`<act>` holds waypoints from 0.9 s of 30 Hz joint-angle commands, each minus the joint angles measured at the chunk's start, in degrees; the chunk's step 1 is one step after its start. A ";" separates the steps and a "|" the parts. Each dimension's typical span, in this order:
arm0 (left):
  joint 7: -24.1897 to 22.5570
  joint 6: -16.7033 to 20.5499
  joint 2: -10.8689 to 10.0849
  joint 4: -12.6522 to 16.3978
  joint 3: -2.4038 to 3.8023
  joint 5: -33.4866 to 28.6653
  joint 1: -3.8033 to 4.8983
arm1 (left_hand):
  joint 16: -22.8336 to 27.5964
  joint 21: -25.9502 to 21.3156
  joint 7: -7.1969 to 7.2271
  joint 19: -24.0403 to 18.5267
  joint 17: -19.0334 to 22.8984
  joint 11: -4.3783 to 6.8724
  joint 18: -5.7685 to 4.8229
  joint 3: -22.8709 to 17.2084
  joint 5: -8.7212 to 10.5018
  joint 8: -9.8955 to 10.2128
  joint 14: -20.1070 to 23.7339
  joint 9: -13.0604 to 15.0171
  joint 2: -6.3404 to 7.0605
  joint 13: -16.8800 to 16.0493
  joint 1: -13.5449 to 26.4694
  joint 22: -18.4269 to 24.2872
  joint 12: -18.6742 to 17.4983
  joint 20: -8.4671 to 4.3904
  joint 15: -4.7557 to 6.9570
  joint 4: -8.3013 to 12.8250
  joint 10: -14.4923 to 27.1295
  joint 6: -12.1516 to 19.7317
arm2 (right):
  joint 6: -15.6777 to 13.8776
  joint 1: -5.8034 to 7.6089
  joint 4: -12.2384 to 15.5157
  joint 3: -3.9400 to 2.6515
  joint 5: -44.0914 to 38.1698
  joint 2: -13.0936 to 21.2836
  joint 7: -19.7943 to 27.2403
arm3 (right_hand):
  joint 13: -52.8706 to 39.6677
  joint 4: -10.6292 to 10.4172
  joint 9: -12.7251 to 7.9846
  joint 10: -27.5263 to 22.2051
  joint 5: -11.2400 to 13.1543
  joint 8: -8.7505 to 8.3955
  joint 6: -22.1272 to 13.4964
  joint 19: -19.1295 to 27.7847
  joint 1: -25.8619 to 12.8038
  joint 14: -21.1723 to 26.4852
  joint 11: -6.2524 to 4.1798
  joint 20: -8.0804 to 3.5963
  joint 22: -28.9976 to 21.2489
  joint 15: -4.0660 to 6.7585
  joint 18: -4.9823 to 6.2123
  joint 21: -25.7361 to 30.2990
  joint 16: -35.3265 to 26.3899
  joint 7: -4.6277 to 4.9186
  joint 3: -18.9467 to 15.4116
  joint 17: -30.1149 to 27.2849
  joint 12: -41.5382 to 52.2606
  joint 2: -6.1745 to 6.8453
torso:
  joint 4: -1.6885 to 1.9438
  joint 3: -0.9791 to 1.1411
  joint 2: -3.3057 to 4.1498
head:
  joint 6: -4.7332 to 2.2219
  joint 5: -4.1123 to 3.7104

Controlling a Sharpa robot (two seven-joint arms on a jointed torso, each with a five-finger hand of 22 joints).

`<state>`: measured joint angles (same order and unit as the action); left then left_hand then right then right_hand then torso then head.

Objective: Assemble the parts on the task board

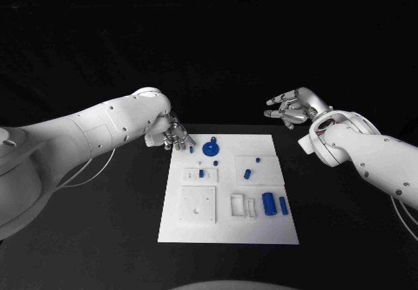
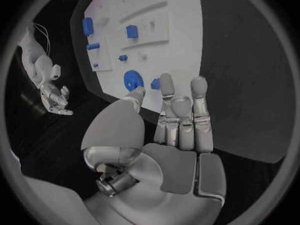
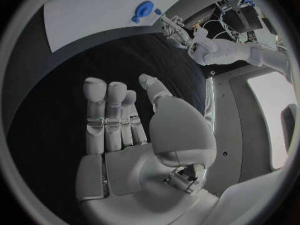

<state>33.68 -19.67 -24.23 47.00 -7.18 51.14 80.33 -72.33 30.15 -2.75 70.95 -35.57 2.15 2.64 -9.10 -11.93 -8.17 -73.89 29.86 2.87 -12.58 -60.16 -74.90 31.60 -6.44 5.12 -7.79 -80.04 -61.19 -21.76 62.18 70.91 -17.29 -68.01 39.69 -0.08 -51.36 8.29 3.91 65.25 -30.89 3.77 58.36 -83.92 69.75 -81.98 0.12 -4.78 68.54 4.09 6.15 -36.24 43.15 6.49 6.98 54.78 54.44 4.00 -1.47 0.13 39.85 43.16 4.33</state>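
Task board (image 1: 228, 232) with blue parts (image 1: 269, 203), left hand (image 1: 177, 136) at its far corner, right hand (image 1: 292, 107) raised, both empty, fingers apart

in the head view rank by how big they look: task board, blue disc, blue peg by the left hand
1. task board
2. blue disc
3. blue peg, partly behind the left hand, so its full size is unsure

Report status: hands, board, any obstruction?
Left robot hand open at the board's far left corner, by the blue disc. Right robot hand open, raised off the board. Blue parts lie loose; nothing blocking.
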 commanded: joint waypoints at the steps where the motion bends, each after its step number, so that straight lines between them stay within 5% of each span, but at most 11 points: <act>1: -0.78 -0.23 0.42 -0.33 0.00 -0.92 -0.17 | -0.26 0.13 0.23 -0.07 0.11 0.07 0.24 0.32 -0.45 -0.19 0.21 -0.09 -1.31 -0.04 -0.16 -1.07 0.26 0.14 0.17 1.31 -0.01 0.15 | -0.11 0.00 0.12 -0.04 -0.55 -0.05 0.13 | -0.10 -0.29 -0.07 -0.20 -0.21 -0.20 0.04 -2.86 -0.28 -0.58 -0.13 -0.38 0.01 0.02 1.16 -0.05 -0.32 -0.02 0.01 -0.06 -0.07 0.21 | -0.02 0.00 0.01 | 0.15 -0.37; 27: -1.51 1.23 1.51 -1.72 -0.03 -1.65 -0.75 | -0.34 0.08 0.53 0.05 -0.17 0.24 0.09 1.23 -0.01 -0.37 -0.12 -0.07 -3.98 0.05 -2.42 -1.07 0.21 -0.03 0.33 4.61 -0.31 -0.17 | 0.03 0.01 0.06 -0.04 -0.66 -0.32 -0.02 | -0.13 -0.29 -0.08 -0.19 -0.15 -0.21 0.05 -2.89 -0.21 -0.62 -0.15 -0.39 0.06 0.03 1.16 -0.20 -0.29 -0.02 0.11 -0.04 -0.04 0.19 | 0.01 0.02 0.00 | 0.30 -0.28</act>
<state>33.02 -19.07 -22.89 45.27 -7.23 49.92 79.59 -72.33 30.15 -2.42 70.95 -35.72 2.28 2.64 -7.96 -12.17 -8.38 -73.89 29.82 -0.96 -12.57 -62.71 -74.93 31.60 -6.44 5.12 -3.28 -80.17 -61.53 -21.77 62.19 70.92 -17.30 -68.12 39.42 -0.19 -51.43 8.29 3.91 65.25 -30.85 3.77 58.36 -83.92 69.75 -82.17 0.12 -4.78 68.55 4.28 6.14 -36.26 43.14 6.49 6.98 54.78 54.47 4.00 -1.44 0.16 39.86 43.44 4.03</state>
